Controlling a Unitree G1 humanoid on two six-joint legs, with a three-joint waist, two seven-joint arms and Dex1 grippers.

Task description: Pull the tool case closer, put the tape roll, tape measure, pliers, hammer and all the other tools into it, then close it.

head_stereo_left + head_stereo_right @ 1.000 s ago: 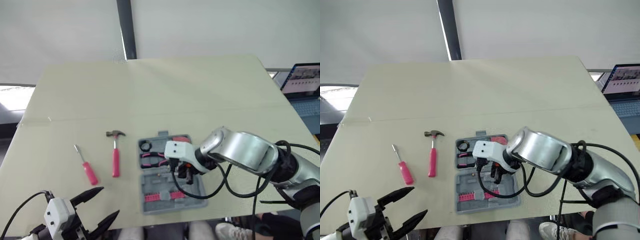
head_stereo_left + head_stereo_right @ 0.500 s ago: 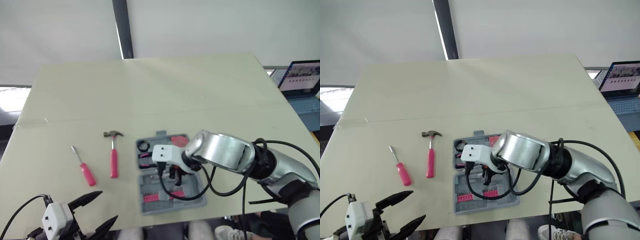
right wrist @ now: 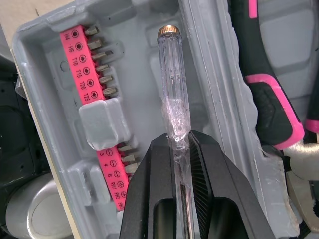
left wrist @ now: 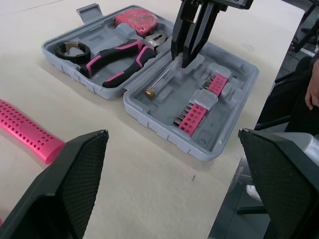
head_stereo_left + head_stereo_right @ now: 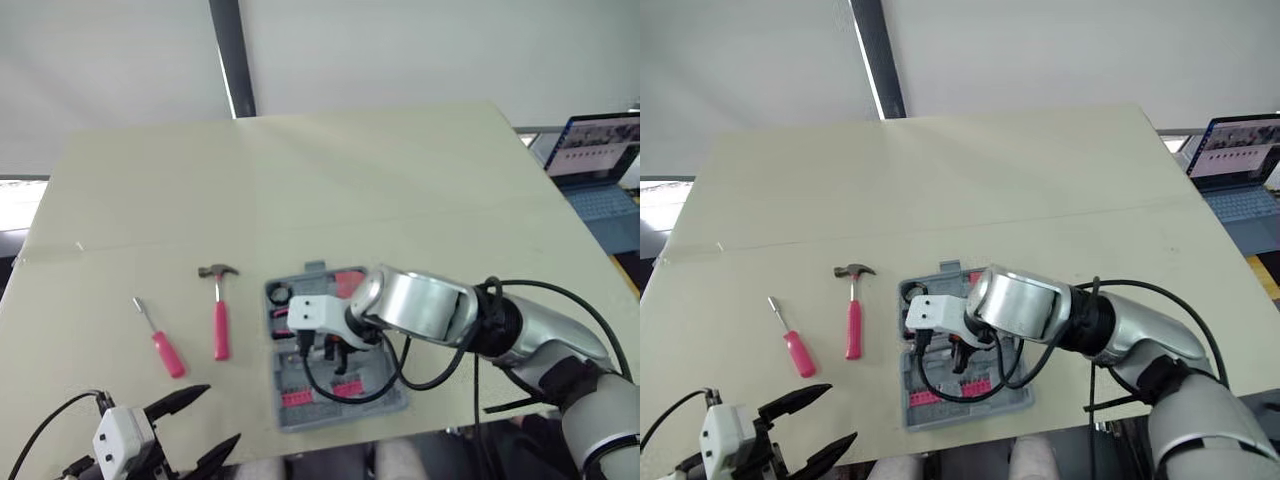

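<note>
Tool case (image 5: pixel 340 414): open, lower centre of frame. My right gripper (image 3: pixel 180 143) is clenched on a clear-handled screwdriver (image 3: pixel 172 84) over its lower tray; my left gripper (image 5: pixel 222 414) is spread, empty. Risk: released askew, the screwdriver straddles a ridge and blocks the lid.

2 head cams over table (image 5: pixel 300 170), L wrist low by tool case (image 4: pixel 149 117), R wrist close-up inside

We're looking at what seems a lab-style test room: a bare pale counter (image 5: pixel 300 180) is sitting before blank white wall panels (image 5: pixel 400 50), an open laptop (image 5: pixel 595 165) running alongside.
</note>
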